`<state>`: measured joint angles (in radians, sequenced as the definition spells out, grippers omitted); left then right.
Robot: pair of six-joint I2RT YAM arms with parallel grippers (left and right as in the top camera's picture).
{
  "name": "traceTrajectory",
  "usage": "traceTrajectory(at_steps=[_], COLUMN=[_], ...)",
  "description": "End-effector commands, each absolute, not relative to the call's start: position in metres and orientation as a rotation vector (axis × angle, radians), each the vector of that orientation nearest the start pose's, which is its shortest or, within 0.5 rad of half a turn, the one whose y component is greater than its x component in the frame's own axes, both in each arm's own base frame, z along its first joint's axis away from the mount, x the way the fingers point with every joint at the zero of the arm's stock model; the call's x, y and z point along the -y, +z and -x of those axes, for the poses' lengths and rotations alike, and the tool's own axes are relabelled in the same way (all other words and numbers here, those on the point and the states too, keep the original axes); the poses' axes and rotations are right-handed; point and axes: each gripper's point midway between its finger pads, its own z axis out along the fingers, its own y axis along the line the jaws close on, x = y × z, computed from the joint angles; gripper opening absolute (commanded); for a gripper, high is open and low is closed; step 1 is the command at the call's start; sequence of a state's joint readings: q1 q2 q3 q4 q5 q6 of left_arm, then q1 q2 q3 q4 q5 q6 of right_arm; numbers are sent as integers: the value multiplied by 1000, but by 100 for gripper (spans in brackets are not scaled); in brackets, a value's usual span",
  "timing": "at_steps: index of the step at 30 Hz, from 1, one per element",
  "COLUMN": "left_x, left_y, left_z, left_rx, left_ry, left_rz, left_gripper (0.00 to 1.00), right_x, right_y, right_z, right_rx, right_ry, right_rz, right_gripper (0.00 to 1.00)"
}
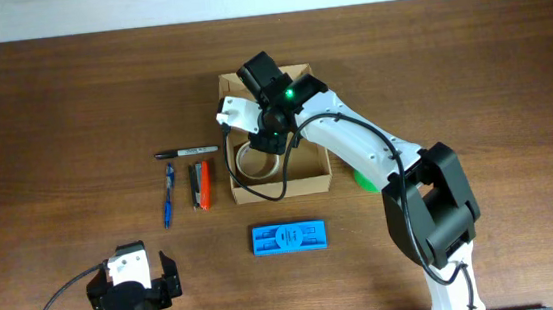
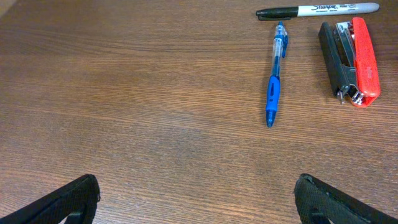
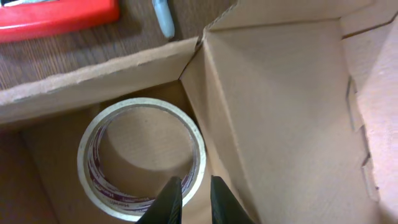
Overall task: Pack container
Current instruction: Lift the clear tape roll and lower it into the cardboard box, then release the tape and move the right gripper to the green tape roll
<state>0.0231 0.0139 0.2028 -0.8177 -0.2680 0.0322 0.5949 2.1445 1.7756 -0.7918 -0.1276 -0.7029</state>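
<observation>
Two fingers of the left end effector (image 2: pixel 199 198) stand wide open and empty, low over the counter (image 2: pixel 124 93). Just ahead lie a blue pen (image 2: pixel 273 87) and a red-and-black stapler (image 2: pixel 354 59), with a black marker (image 2: pixel 317 10) crosswise beyond them. A blue packet (image 1: pixel 289 237) lies further right. Farther off, the box (image 1: pixel 304 178) sits open mid-counter, with a tape (image 3: pixel 90 177) roll flat inside. The right end effector (image 3: pixel 189 196) reaches in, fingers slightly apart astride the tape's wall; whether it grips, I cannot tell.
</observation>
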Motion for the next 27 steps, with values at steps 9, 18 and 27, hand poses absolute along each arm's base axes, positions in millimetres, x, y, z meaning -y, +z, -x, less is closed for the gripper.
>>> traceTrajectory(at_steps=[9,18,27], left_x=[-52,-52,-52], left_y=[79,79,79], left_z=[-178,-178,-178], left_rx=[-2184,-2183,-2184], left_ry=[331,331,331], left_rz=[166,166,166], left_gripper=[100,100,100], right_x=[-303,-195,-76], right_y=[214,287,244], right_z=[-413,-404,-373], right_rx=[-2115,-2367,-2789], right_ry=[188,230,235], right_rz=[1341,735,198], right_gripper=[17,99,99])
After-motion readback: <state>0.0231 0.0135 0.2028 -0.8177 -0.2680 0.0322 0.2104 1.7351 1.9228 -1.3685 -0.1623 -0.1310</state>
